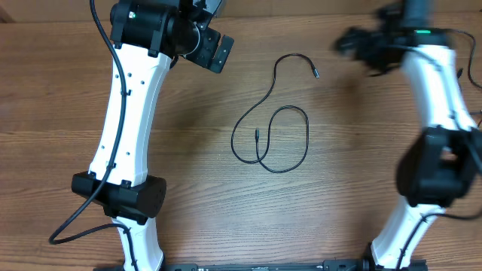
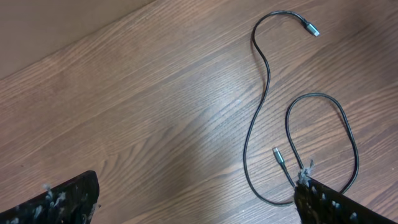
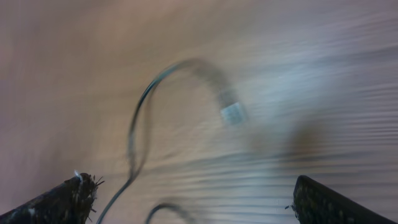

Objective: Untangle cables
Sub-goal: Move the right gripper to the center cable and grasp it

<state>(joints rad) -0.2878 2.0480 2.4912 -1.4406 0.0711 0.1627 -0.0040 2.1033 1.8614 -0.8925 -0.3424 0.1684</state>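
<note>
A single thin black cable point(image 1: 308, 134) lies loose in the middle of the wooden table, one loop crossing over itself, with a small plug point(image 1: 315, 73) at its far end and another point(image 1: 257, 135) just outside the loop. My left gripper point(image 1: 213, 49) hovers open at the far left, well apart from the cable. The left wrist view has the cable point(image 2: 268, 74) ahead and to the right, its near loop running up to the right fingertip point(image 2: 336, 205). My right gripper point(image 1: 354, 45) is open at the far right, blurred. The right wrist view shows a smeared strand point(image 3: 140, 118) and plug point(image 3: 233, 114).
Both white arms point(image 1: 124, 128) point(image 1: 437, 98) reach in from the near edge on either side of the cable. A thick black arm cable point(image 1: 79, 214) loops at the left base. The table point(image 1: 196, 203) is bare wood.
</note>
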